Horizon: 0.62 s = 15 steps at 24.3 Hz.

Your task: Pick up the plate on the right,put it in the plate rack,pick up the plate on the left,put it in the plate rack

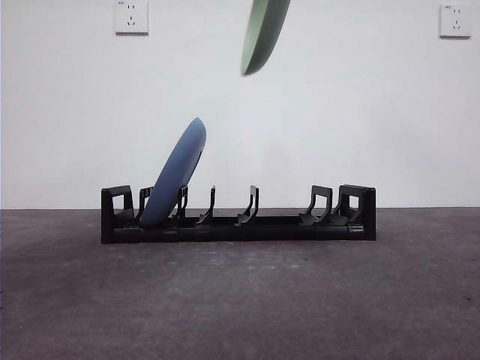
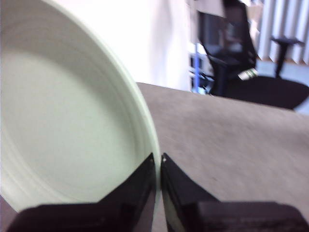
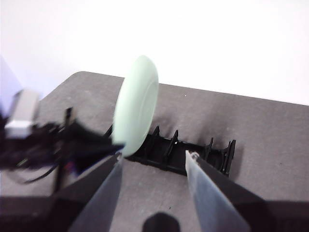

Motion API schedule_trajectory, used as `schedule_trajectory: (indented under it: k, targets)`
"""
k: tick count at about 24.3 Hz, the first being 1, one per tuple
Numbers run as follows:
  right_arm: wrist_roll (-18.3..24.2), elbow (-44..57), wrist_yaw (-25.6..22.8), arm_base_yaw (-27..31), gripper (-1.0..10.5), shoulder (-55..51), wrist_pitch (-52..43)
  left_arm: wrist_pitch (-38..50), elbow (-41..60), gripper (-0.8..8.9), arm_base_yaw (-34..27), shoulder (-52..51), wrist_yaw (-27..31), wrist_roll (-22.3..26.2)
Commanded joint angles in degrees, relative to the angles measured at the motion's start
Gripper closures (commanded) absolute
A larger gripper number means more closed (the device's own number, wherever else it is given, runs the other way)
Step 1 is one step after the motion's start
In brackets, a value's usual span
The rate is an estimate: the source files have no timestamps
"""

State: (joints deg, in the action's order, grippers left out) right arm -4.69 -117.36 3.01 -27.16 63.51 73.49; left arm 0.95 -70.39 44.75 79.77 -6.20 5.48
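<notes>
Two plates: one smooth blue plate [image 1: 177,174], one pale green plate [image 1: 264,34]
Blue plate: leaning in black pronged plate rack [image 1: 238,223]
Green plate: airborne, rim pinched by left gripper [image 2: 159,162]
Right gripper [image 3: 154,159]: parted, empty
Bench [image 1: 240,300]: matte grey

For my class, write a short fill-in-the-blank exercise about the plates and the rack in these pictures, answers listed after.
1. The blue plate leans in the black plate rack near its ____ end in the front view.
2. The left end effector is clamped on the rim of the ____ plate.
3. The right end effector is ____ and holds nothing.

Answers: left; green; open
</notes>
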Motion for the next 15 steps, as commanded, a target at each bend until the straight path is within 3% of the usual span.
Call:
schedule_trajectory:
  k: [1,9,15]
  targets:
    - [0.5,0.3,0.6,-0.2,7.2,-1.0,1.8,5.0,0.1,8.22,-2.2,3.9,-0.3,-3.4]
    - [0.9,0.3,0.6,-0.2,7.2,-1.6,5.3,14.6,0.1,8.22,-6.8,14.0,-1.7,-4.3]
    - [1.3,0.4,0.6,-0.2,7.2,-1.4,5.3,15.3,0.1,8.22,-9.0,19.5,-1.7,-4.8]
